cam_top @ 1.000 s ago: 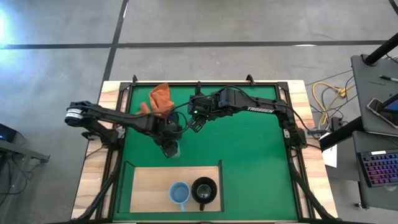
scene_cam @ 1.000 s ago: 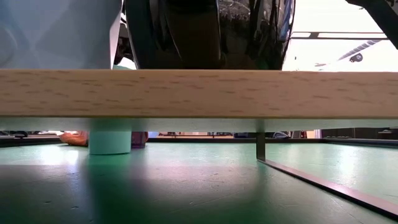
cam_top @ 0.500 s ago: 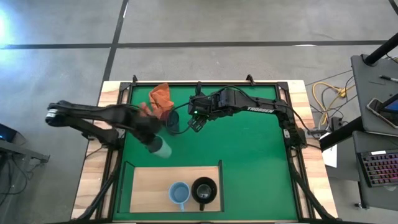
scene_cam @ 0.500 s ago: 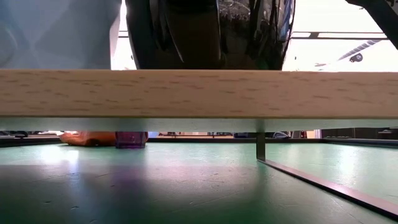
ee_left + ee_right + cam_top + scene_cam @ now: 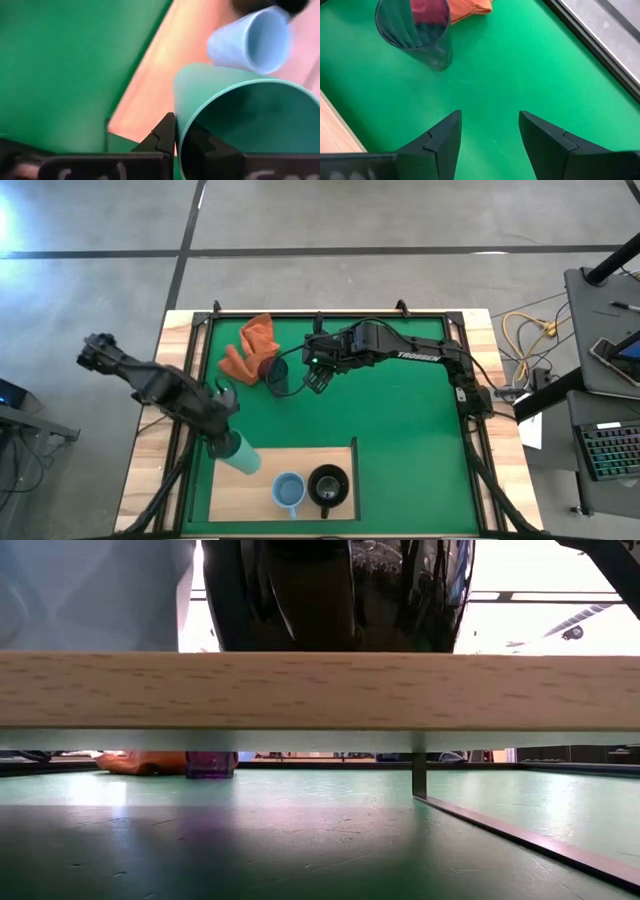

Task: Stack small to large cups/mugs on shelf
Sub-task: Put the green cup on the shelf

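My left gripper [image 5: 224,440] is shut on the translucent teal-green cup [image 5: 242,454], just above the far left corner of the wooden shelf [image 5: 240,485]. The light blue mug [image 5: 289,491] and the black mug [image 5: 328,485] stand side by side on the shelf's near part. The dark purple cup [image 5: 277,373] stands upright on the green mat beside the orange cloth [image 5: 250,345]. My right gripper [image 5: 315,378] hangs open just right of the purple cup [image 5: 417,30], touching nothing. My left gripper pinches the teal cup's rim [image 5: 176,131], one finger outside the wall [image 5: 164,136] and one inside the cup [image 5: 202,146]. The fingers slant down from the table's left. The cup is tilted, its mouth toward the gripper, its base toward the shelf, clear of the mat.
The shelf [image 5: 320,690] is a raised board on thin legs, with the green mat [image 5: 320,830] running under it. The left half of its top [image 5: 165,65] is bare. A wooden frame and black rails border the mat.
My left gripper has shut on the teal cup's rim, lifted it off the mat and carried it toward the table's near left, to the shelf's far left corner. The cup, upright before, is now tilted. The purple cup and my right gripper stay put.
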